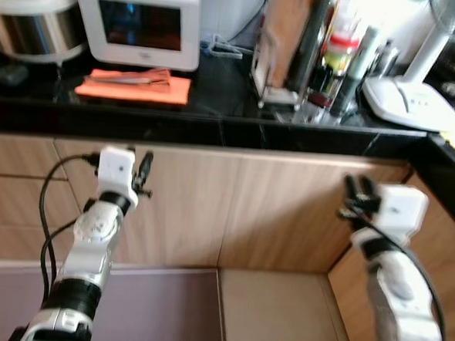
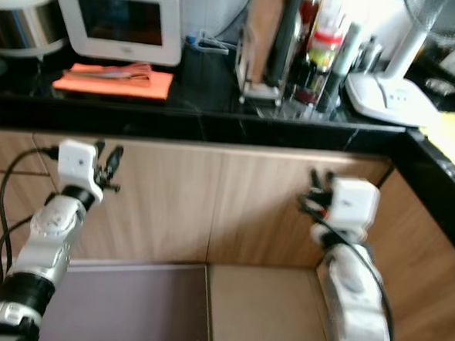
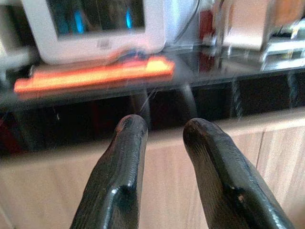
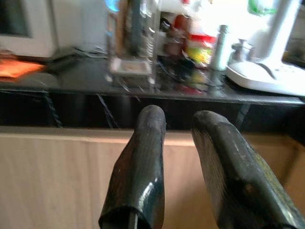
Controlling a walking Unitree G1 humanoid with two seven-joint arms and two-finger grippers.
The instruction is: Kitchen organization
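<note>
A: Cloth, orange (image 1: 134, 87), lies flat on the black table (image 1: 215, 119) just in front of the white oven (image 1: 138, 20), something thin resting on it. Likely the thing to tidy, my guess.

B: Tools?

A: Left tool (image 1: 142, 173) and right tool (image 1: 355, 195) both raised a little above table height, out in front of the edge, fingers slightly parted, holding nothing.

B: How to do it well?

A: Move the left tool in over the edge first, then come down on the cloth's near side. Bottle rack (image 1: 311, 60) sits well apart.
</note>
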